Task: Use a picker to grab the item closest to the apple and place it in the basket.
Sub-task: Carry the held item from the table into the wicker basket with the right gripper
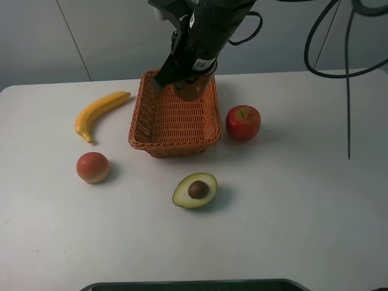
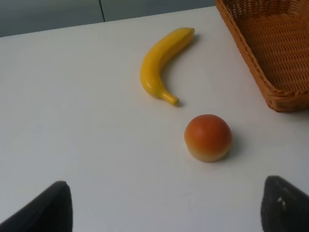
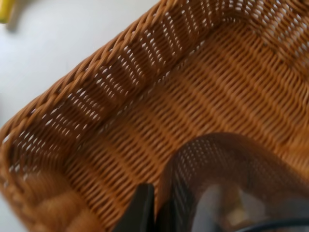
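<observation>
The red apple (image 1: 243, 123) sits on the white table just right of the woven orange basket (image 1: 173, 147). My right gripper (image 1: 193, 82) hangs over the far end of the basket, shut on a brown rounded item (image 1: 194, 90). In the right wrist view that item (image 3: 227, 179) is blurred and glossy, held just above the basket floor (image 3: 193, 96), beside a dark finger (image 3: 142, 208). My left gripper (image 2: 166, 215) is open over bare table, with only its two dark fingertips (image 2: 53, 208) showing. It is out of the high view.
A yellow banana (image 1: 100, 112) (image 2: 161, 63) lies left of the basket. An orange-red round fruit (image 1: 93, 167) (image 2: 208, 137) sits in front of the banana. A halved avocado (image 1: 195, 190) lies in front of the basket. Black cables (image 1: 348, 73) hang at the right.
</observation>
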